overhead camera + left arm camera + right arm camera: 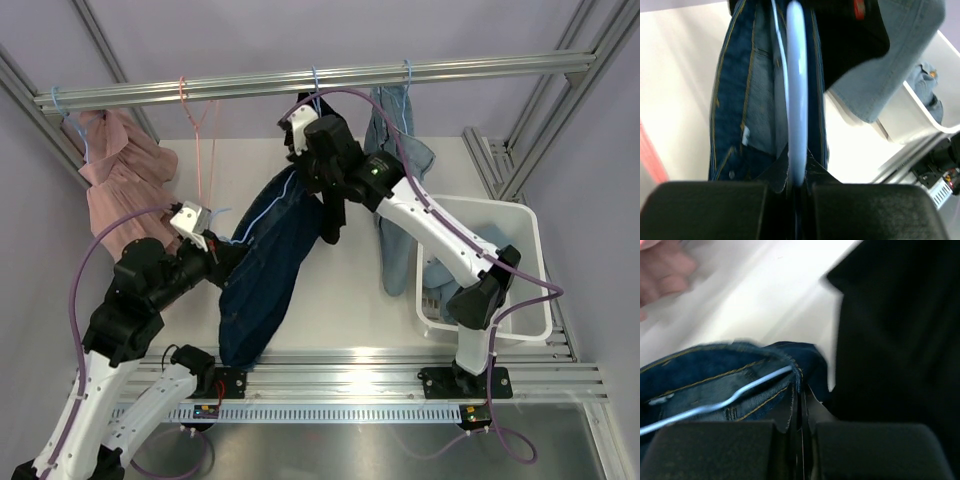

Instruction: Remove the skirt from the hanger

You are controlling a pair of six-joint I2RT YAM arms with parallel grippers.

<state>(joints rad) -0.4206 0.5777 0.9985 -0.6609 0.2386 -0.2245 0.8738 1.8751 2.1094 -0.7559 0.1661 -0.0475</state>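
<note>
Black arm bases at the near edge, bolted to a slotted metal frame, well below the rail [200,90]. A little nearer the rail, the left tool [796,175], fingers [715,210] pressed together on the pale blue hanger [796,90], clamping its arm edge-on. Dark denim skirt [262,275] not yet off that hanger: hung under the middle of the rail, slanting down and leftward, hem close to the near frame, waistband up toward the hook, inner seams and a small white label showing in the left wrist view. White surface [340,300] beneath it.

Higher on the skirt, closer under the rail, the right tool [801,415], shut tight on the folded edge of the waistband, thin blue hanger wire running just beside the pinch. Right arm stretched over from the right, elbow above a white bin [530,262]. Bin below the rail's right end, pale denim [437,275] bunched inside.

Farthest back, on the rail itself: blue hanger hook looped over near the middle; just right of it a light denim garment [398,262] hanging straight down on its own blue hanger, lower end near the bin's rim; left of the middle a bare pink hanger [203,140]; at the left end a pink garment [120,185], crumpled, on another blue hanger. Grey walls behind.
</note>
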